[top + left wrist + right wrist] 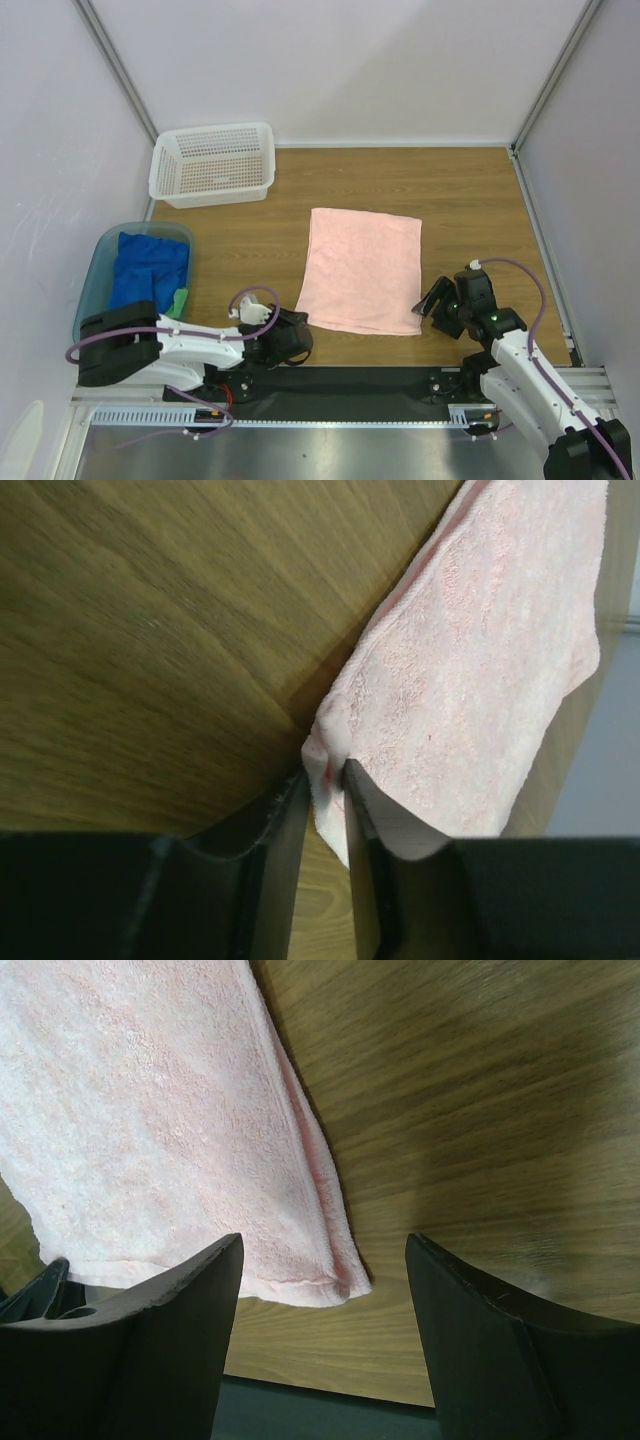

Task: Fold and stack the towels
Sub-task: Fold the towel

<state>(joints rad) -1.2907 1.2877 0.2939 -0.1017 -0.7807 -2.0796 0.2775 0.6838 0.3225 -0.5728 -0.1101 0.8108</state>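
The pale pink towel (365, 270) lies spread flat on the wooden table. My left gripper (300, 325) sits low at the towel's near left corner. In the left wrist view its jaws (325, 770) pinch that bunched corner of the pink towel (480, 680). My right gripper (430, 300) is at the near right corner. In the right wrist view it (325, 1240) stands open, with the corner of the pink towel (150, 1110) lying between its fingers, untouched. A royal blue towel (148, 265) and a bright green towel (179, 302) lie crumpled in the tub.
A translucent teal tub (95, 280) stands at the left, beside my left arm. A white perforated basket (213, 165) sits at the back left. Grey walls close in the table on three sides. A black strip runs along the near edge.
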